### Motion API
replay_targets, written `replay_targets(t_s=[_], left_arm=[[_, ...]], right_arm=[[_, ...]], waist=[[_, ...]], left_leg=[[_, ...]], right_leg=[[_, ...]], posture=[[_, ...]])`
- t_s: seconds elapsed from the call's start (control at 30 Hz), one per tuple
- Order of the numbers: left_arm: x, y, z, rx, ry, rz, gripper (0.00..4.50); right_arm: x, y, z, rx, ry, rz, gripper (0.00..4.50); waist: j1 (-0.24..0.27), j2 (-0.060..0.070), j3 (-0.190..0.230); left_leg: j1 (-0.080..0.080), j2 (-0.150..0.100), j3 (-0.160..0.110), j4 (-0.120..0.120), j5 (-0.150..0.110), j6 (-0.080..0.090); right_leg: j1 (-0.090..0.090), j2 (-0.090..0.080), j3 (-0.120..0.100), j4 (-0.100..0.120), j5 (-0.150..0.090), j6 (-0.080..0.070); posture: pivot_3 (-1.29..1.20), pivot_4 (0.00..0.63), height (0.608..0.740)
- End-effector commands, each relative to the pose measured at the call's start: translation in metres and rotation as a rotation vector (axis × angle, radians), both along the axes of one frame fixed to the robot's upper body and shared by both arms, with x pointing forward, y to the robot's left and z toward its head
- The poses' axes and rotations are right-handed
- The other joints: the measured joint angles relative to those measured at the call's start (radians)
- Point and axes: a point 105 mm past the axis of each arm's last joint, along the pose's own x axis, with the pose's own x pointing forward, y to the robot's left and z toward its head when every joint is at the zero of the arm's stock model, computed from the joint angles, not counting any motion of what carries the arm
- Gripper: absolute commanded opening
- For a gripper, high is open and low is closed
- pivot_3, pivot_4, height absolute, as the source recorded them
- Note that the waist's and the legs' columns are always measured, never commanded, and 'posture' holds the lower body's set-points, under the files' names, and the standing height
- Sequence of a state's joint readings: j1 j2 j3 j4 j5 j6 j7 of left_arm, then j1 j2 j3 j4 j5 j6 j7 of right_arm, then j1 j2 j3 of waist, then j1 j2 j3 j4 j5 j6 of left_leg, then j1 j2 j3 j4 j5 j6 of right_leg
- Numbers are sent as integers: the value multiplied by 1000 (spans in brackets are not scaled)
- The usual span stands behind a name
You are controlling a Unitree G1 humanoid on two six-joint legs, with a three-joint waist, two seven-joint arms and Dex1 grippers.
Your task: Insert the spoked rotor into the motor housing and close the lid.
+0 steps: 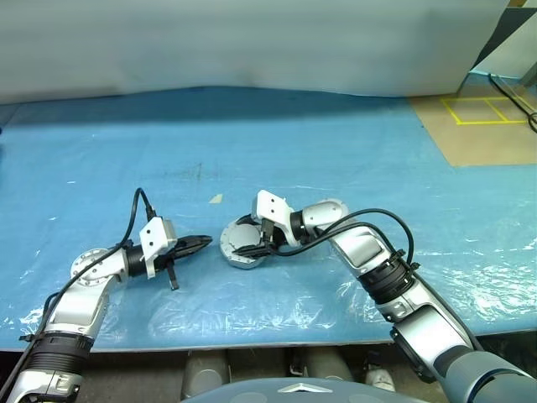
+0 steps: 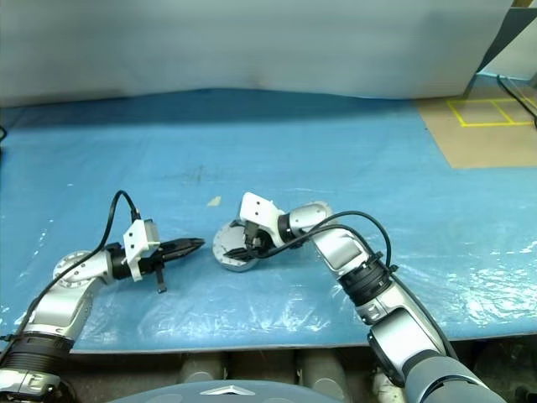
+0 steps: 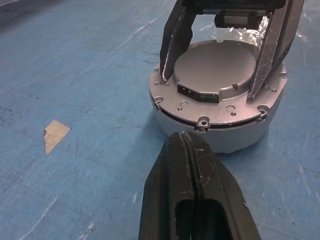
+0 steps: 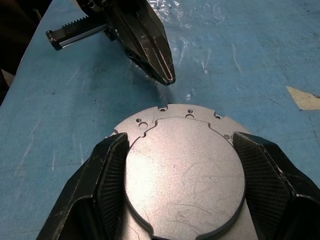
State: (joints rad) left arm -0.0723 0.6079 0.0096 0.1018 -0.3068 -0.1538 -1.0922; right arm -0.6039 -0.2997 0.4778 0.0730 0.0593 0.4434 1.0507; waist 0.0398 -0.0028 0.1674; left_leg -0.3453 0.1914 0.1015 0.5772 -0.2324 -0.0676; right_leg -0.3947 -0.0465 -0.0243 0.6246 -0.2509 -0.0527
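The motor housing (image 3: 210,132) is a round silver puck standing on the blue sheet near the table's middle. A flat grey lid (image 4: 185,175) lies on top of it and covers its inside, so the spoked rotor is hidden. My right gripper (image 1: 252,243) reaches in from the right, tilted down, with one finger pressed against each side of the lid's raised disc. My left gripper (image 1: 205,243) is shut and empty. It points at the housing from the left, its tip (image 4: 167,77) a short way from the rim.
A small tan scrap (image 1: 216,199) lies on the blue plastic-covered table (image 1: 126,151) just behind the housing. A brown board with yellow tape lines (image 1: 487,126) sits at the far right. A pale backdrop stands along the far edge.
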Motion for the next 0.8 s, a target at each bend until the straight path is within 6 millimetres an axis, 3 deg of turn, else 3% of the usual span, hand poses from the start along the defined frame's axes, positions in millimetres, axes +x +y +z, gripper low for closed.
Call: replay_targets(t_s=[0.03,0.6,0.8], left_arm=[[-2,4,6,12,-36,-3,0],[-3,-4,17,16,-49,-15,0],[2,-6,21,20,-51,-10,0]], right_arm=[[-1,-2,-3,-7,-1,0,2988],[8,6,-14,-14,6,-25,2988],[9,-3,-19,-30,15,-26,2988]], waist=[[0,0,0],[-2,0,0],[-2,0,0]], left_leg=[[0,0,0,0,0,0],[6,1,0,0,1,-2],[8,2,1,0,2,-3]], right_leg=[[0,0,0,0,0,0],[5,0,0,0,-1,-6],[6,0,0,0,0,-7]], posture=[[0,150,740],[0,150,740],[0,150,740]])
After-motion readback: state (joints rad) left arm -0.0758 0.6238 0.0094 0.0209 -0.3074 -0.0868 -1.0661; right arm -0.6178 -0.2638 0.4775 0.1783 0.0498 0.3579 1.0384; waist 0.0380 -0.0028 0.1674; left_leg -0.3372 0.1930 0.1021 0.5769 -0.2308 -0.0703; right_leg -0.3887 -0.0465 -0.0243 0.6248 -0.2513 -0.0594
